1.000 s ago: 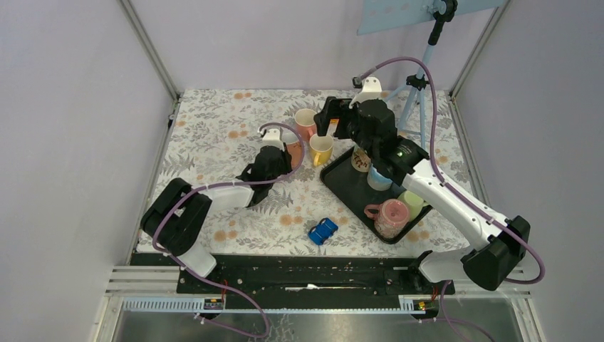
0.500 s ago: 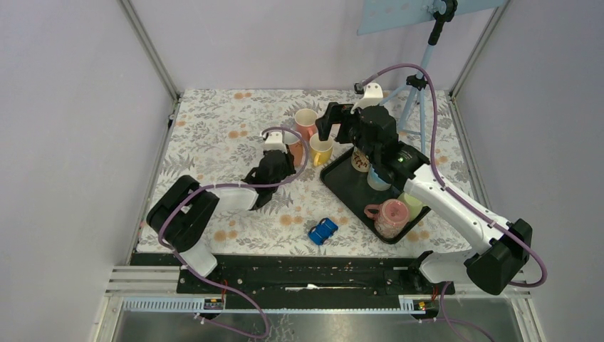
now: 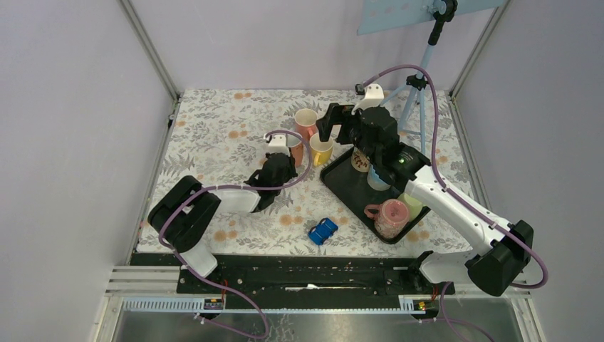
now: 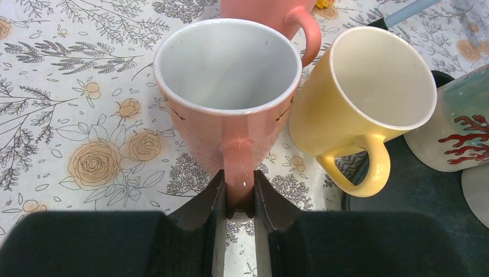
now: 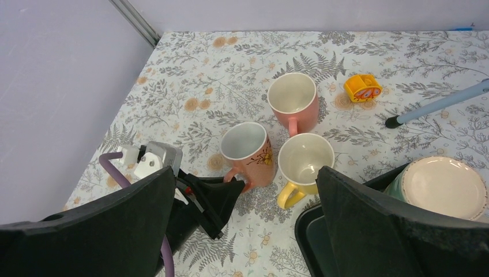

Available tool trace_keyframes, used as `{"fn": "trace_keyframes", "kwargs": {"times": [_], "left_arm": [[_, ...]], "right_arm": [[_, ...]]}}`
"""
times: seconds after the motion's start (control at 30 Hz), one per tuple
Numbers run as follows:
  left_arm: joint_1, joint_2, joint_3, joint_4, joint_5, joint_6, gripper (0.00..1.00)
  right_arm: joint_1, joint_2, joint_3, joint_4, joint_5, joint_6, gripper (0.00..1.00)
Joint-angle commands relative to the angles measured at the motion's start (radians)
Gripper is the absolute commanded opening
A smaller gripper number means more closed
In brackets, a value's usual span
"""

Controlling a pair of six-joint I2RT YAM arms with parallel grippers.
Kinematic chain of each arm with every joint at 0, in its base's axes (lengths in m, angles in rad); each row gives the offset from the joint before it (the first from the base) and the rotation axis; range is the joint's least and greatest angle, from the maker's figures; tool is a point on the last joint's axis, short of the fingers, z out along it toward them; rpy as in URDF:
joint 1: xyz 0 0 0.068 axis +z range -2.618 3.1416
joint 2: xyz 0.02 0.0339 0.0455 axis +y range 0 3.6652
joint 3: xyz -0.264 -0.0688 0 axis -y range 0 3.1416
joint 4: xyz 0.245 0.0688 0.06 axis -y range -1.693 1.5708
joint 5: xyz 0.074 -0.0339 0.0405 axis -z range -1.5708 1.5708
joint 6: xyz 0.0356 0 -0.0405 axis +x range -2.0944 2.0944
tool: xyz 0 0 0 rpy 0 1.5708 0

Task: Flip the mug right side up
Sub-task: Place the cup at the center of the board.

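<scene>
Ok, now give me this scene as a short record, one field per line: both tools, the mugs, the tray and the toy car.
left tool: shut on the pink mug's handle
pink mug: upright on the cloth, opening up
yellow mug: upright, close beside the pink mug
second pink mug: upright, behind those two
right tool: open, holding nothing, above the mugs
tray: holds several mugs
patterned mug: on the tray, looks base up
car: on the cloth, near edge

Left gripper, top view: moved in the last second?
Yes, slightly. The left gripper, shut on the handle of the pink floral mug, has shifted toward the near edge, closer to the blue toy car, which stayed put. The mug now stands upright.
</scene>
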Motion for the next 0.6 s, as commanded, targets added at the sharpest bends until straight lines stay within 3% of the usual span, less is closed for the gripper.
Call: {"fn": "trace_keyframes", "kwargs": {"times": [0.0, 0.57], "left_arm": [[-0.003, 0.032, -0.018, -0.082, -0.002, 0.005, 0.21], [-0.011, 0.023, -0.017, -0.099, 0.006, -0.001, 0.33]], "right_arm": [[-0.006, -0.044, -0.008, 0.047, -0.01, -0.002, 1.0], [-0.006, -0.049, -0.013, 0.047, -0.026, 0.012, 1.0]]}}
